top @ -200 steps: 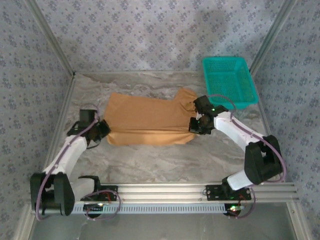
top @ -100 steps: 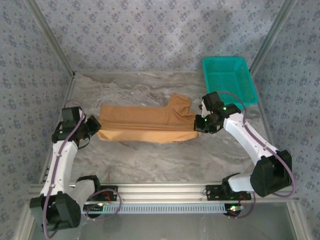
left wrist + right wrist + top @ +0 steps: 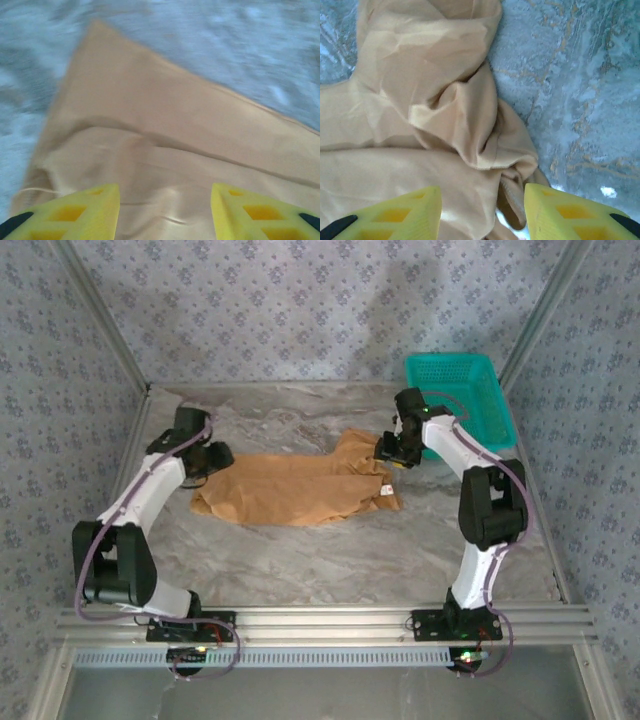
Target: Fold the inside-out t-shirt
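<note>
Top external view is showing the plain tan, soft cloth short-sleeved t-shirt (image 3: 300, 490) lying as a long band across the middle of the grey marbled table (image 3: 330, 560). Its right end is bunching into loose folds, and a small white label (image 3: 385, 490) is showing at the near right corner.

The left gripper (image 3: 207, 458) is hovering at the band's far left end. In the left wrist view its yellow fingers (image 3: 80, 210) are standing apart over flat cloth, clamping nothing. The right gripper (image 3: 390, 452) is hanging over the crumpled right end. In the right wrist view its yellow fingers (image 3: 395, 215) are likewise standing apart above the rumpled fabric, holding nothing.

The step in hand is probably a fresh grasp for the next fold. To do it well, each gripper should be pinching every layer at its own end, and the right one should be avoiding a single loose flap of the bunch. Both ends should then be rising evenly, so the band is not skewing.

Counting: one t-shirt, one label, one teal plastic mesh basket (image 3: 450, 358) at the far right, two arms, two grippers.
</note>
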Robot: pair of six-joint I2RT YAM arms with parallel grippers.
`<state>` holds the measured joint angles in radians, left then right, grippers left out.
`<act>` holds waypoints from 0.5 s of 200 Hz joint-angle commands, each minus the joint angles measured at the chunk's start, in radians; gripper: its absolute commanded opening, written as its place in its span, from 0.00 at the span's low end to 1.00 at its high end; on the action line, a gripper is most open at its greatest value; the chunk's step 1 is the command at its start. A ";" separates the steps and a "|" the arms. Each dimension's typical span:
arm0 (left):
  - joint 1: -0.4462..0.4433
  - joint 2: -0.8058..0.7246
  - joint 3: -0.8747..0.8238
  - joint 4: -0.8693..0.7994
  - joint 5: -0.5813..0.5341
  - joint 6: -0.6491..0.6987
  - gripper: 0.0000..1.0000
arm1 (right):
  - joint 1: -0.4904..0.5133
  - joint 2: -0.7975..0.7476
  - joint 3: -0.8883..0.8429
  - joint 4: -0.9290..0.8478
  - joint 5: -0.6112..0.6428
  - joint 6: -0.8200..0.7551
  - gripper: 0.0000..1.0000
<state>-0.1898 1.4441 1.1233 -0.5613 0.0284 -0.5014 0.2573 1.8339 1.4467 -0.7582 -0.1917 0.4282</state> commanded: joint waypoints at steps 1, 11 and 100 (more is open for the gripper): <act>-0.149 -0.022 -0.028 0.036 0.096 0.009 0.50 | 0.053 -0.144 -0.136 0.016 -0.003 0.011 0.46; -0.229 -0.007 -0.064 0.114 0.164 -0.009 0.50 | 0.073 -0.188 -0.212 0.056 -0.036 0.034 0.44; -0.646 0.328 0.057 0.333 0.108 0.397 0.67 | -0.004 -0.317 -0.452 0.139 -0.113 0.086 0.43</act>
<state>-0.8192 1.7004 1.0851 -0.2752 0.1772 -0.2550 0.2741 1.5635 1.0058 -0.6437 -0.2779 0.5011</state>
